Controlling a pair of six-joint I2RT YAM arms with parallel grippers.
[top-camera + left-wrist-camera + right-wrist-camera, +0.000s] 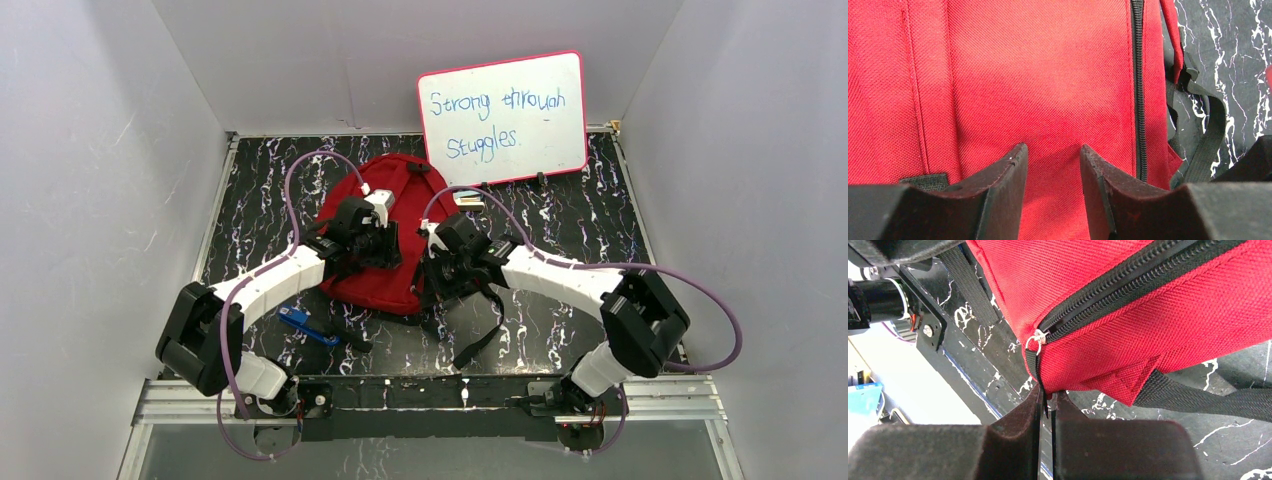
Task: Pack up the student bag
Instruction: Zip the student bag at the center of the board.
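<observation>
Pinching the black zipper pull [1034,367] flat between the fingers of my right gripper [1047,397], I have those jaws clenched on it, with only the thin tab between them. The pull hangs from a silver ring at the end of the black zipper [1128,287], at a corner of the student bag [385,185], about 4 o'clock on the bag in the top view. In the right wrist view a black strap [1208,400] runs off toward 3 o'clock over the dark marbled table [580,220]. My left gripper [1053,160] hovers at the bag's red front panel, jaws released and apart, grasping nothing; whether the tips touch the fabric I cannot tell. The bag lies at the table's centre. From it, a whiteboard [503,117] leans at 1 o'clock and a small blue object [300,322] lies at 7 o'clock.
</observation>
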